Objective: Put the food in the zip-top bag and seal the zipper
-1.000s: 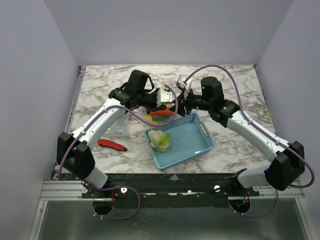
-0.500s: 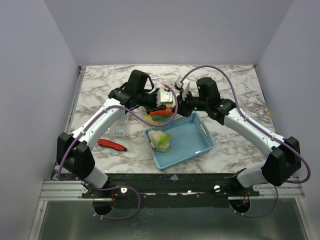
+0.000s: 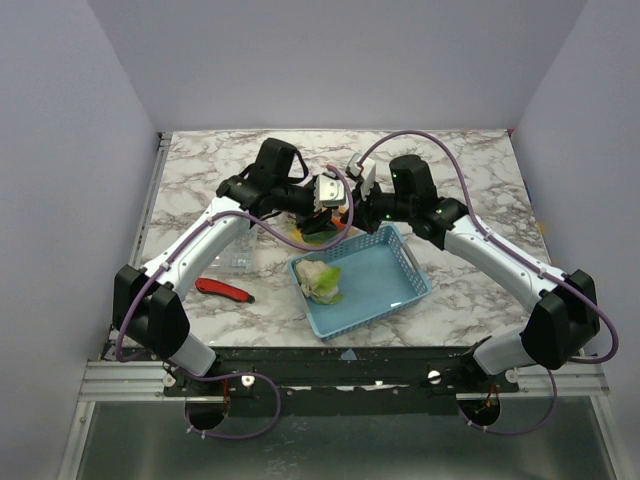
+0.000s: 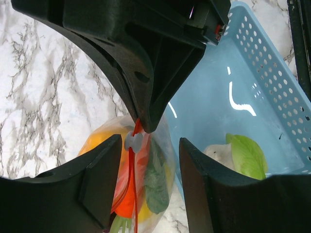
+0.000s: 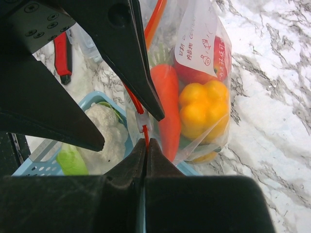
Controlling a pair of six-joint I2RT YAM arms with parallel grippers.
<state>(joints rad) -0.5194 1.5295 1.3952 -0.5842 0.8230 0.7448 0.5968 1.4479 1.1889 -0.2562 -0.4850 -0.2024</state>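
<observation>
My right gripper is pinched tight on the zipper. Its fingertips meet on the red-orange strip right next to the white slider. My left gripper stands spread wide, one finger on each side of the bag's top edge, and as far as I can see it grips nothing. One of its fingertips comes right up to the strip beside my right fingertips, though I cannot tell whether it touches.

The zip-top bag is around the middle of the desk, a little toward the far edge. It hangs between my two grippers, just beside the far corner of the blue basket. I cannot tell whether its bottom rests on the desk. Through the clear plastic I see a carrot, a yellow bell pepper, something red behind a white label, and something dark green.

The basket sits between the bag and the near edge. In it, outside the bag, lies a white cauliflower with a green leaf beside it. A red-handled tool lies toward the left edge, well apart from the bag.
</observation>
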